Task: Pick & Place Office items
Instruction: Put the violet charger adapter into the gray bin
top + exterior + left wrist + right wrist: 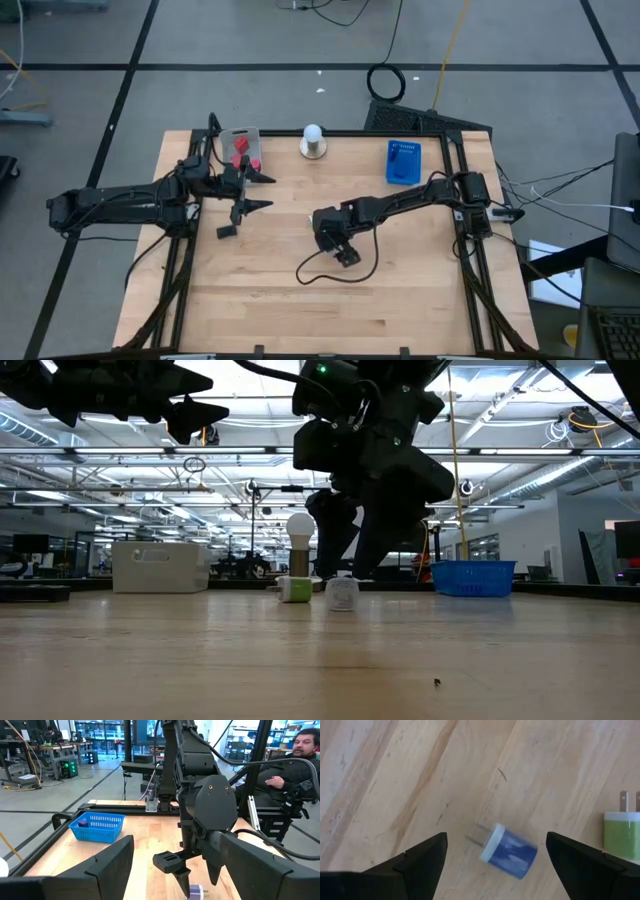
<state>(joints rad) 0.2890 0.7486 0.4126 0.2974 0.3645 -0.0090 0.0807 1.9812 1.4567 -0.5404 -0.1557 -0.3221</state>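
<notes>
High view: right gripper hangs over mid-table, well in front of the bulb on its round base; left gripper waits just in front of the grey tray, fingers spread, nothing in them. Grey tray holds red items; blue basket sits to the bulb's right w/ something small inside, can't tell what. A black piece lies in front of the left gripper. Low view: right gripper straddles a white-ish plug adapter, a green adapter just beside it, both on the wood in front of the bulb. Left wrist view: basket beyond the right arm, person seated past the table. Right wrist view: fingers wide apart, blue adapter between them, not gripped; green one apart. Judged: some items binned, at least these two adapters left.
</notes>
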